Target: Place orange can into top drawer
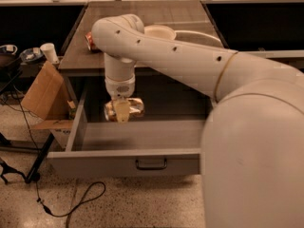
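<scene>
Gripper (122,114) hung over the open top drawer (156,136), left-rear part, fingers pinched on the orange can (136,107). Can lay sideways in the grasp, approx. level w/ the drawer's side walls. It was prob. not touching the floor, though the angle made that hard to judge. To do this step well: lower straight down till the can rests on the drawer floor, keep clear of the left wall, then spread the fingers and lift out vertically so it isn't dragged.
</scene>
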Available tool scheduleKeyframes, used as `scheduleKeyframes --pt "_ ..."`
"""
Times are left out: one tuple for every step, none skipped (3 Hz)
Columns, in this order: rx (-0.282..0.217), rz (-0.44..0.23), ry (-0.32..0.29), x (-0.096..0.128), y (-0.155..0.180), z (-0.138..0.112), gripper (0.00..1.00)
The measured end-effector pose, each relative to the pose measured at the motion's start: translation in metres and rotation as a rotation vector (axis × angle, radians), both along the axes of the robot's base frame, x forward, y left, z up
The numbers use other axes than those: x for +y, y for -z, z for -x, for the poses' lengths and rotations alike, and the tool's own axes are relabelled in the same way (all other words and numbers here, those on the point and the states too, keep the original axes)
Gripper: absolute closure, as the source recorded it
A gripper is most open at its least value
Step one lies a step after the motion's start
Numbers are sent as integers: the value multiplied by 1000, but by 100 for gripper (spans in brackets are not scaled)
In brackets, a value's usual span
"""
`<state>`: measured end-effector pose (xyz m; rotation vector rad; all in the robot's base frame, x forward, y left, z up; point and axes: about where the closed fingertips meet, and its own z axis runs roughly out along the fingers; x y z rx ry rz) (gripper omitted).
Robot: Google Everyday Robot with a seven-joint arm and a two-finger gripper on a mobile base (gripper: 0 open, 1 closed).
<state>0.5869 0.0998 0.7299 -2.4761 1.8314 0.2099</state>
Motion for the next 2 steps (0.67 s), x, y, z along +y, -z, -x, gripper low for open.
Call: scheduleKeyframes --pt "-28 -38 104 -6 19 11 100" --pt "-50 -75 162 1 33 8 100"
